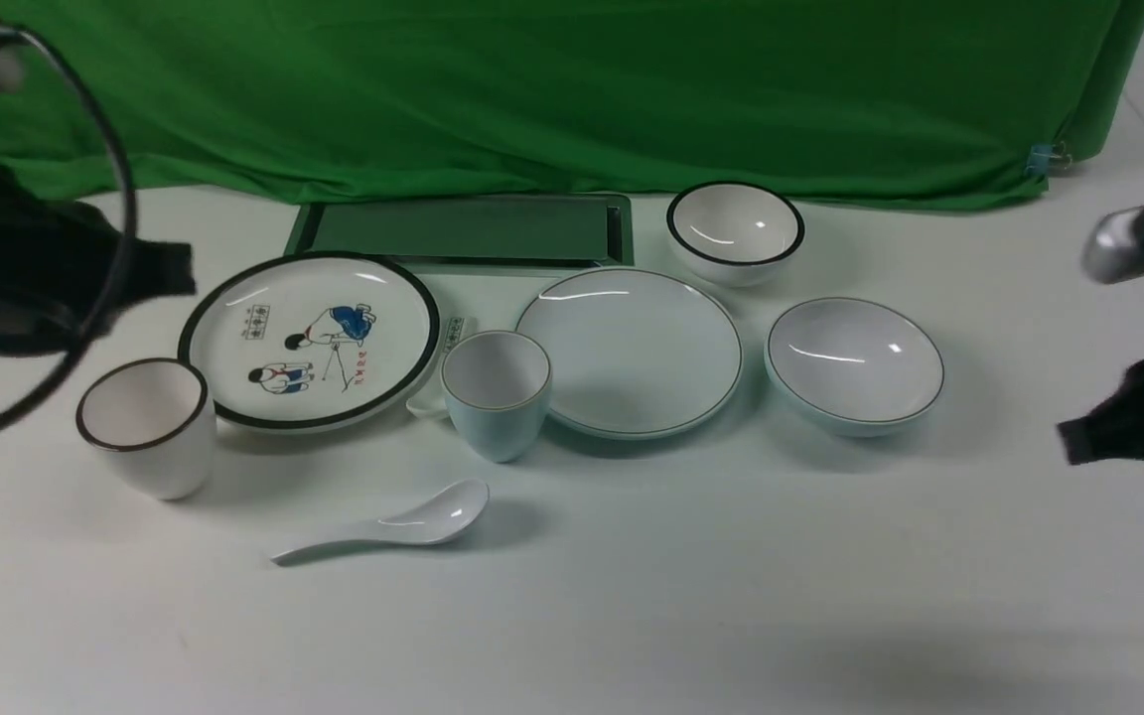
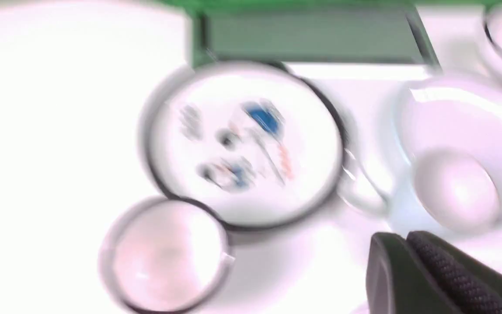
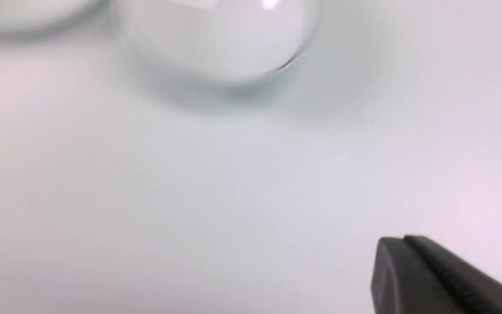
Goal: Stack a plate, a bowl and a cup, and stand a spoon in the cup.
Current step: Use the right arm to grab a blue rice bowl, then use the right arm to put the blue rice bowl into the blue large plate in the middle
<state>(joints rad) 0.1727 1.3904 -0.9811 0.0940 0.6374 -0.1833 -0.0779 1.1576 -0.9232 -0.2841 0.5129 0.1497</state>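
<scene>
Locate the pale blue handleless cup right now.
In the front view, the pale blue cup stands left of centre, between the cartoon plate and the plain plate, behind the spoon.

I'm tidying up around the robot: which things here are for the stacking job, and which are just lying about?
For the job:
- plain plate
- pale blue bowl
- pale blue cup
- plain spoon

Lying about:
- cartoon plate
- black-rimmed bowl
- dark-rimmed cup
- green tray

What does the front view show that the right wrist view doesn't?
Only front: the glossy spoon, the pale blue cup, the cartoon plate and the green tray.

Only right wrist: the right pincer's fingertips close up, pressed together with nothing between them.

Both: the pale blue bowl and part of the plain plate.
</scene>
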